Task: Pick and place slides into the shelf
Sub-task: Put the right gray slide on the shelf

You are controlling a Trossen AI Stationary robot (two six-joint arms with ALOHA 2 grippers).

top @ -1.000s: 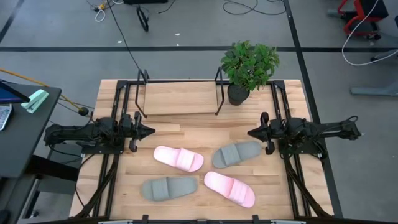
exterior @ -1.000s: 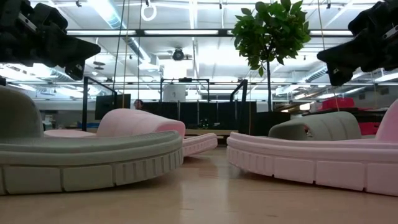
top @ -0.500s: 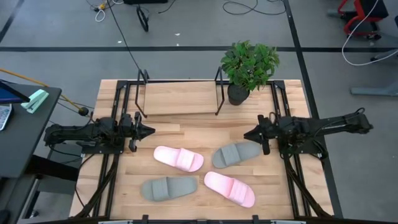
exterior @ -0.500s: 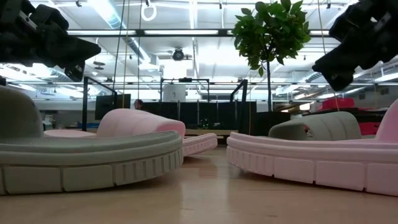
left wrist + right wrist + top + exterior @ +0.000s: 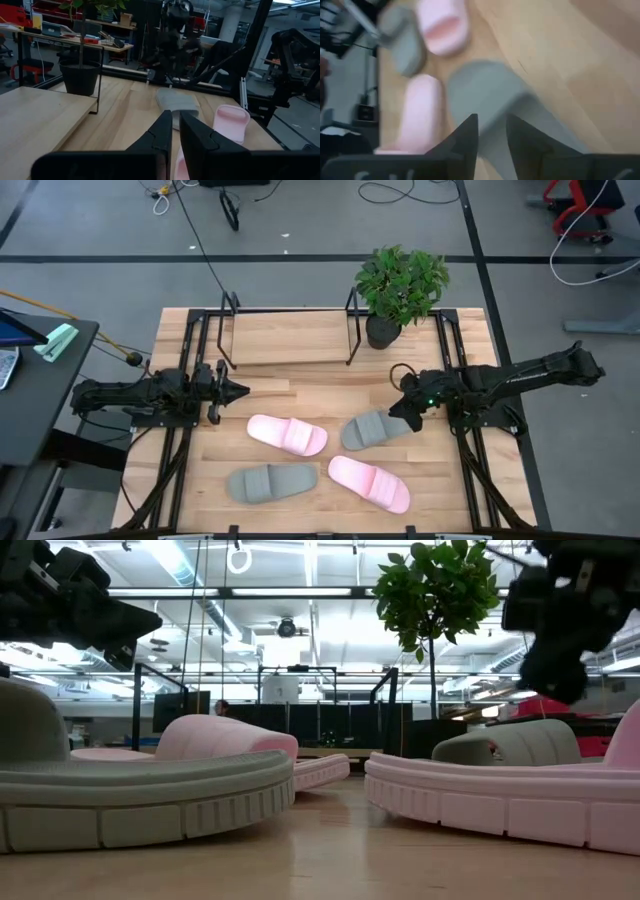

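Several slides lie soles down on the wooden table: a pink one, a grey one, a second grey one and a second pink one. The shelf stands at the far edge, its board bare. My right gripper hangs open, tipped downward, just above the right grey slide's far end without touching it. In the low view my right gripper stands clear above that slide. My left gripper waits shut and level at the table's left.
A green plant in a black pot stands at the far right, right beside the shelf's right end frame. Bare wood lies between the shelf and the slides. Black rails run along both table sides.
My right gripper has reached out toward the table's left and near side, toward the right grey slide. It has tipped from level to pointing downward and has rolled about its own axis. The slides have not moved.
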